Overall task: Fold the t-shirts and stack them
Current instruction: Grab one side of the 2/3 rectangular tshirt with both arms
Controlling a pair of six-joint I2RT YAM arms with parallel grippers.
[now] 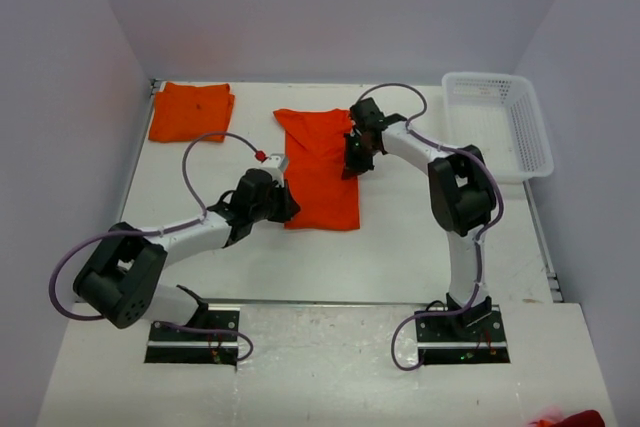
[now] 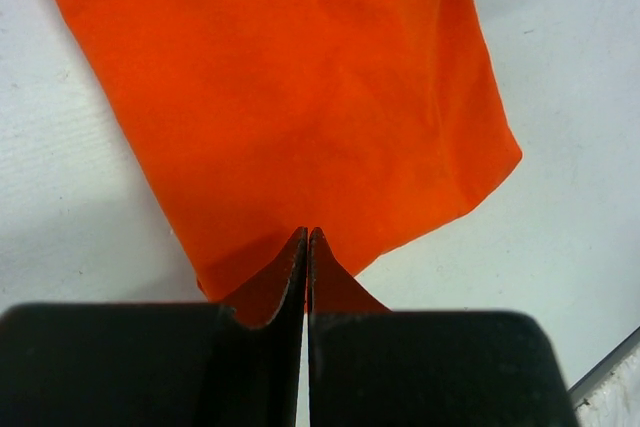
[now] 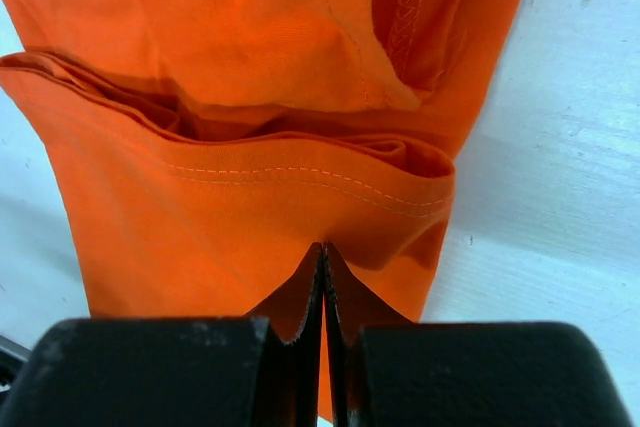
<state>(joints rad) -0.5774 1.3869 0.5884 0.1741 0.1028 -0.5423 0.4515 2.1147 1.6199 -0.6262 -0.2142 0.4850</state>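
Observation:
One orange t-shirt [image 1: 320,162] lies folded into a long strip in the middle of the table. My left gripper [image 1: 289,203] is at its lower left edge. In the left wrist view the left gripper [image 2: 307,234] is shut, its tips over the flat t-shirt [image 2: 300,97] just inside the edge. My right gripper [image 1: 353,160] is at the strip's right edge. In the right wrist view the right gripper [image 3: 323,247] is shut, its tips against the t-shirt [image 3: 250,207] below a raised hemmed fold. No pinched cloth shows. A second t-shirt [image 1: 190,112] lies folded at the back left.
A white lattice basket [image 1: 497,80] stands at the back right corner of the table. A bit of red-orange cloth [image 1: 575,417] shows at the bottom right edge of the top view, in front of the arm bases. Walls close in the table on three sides.

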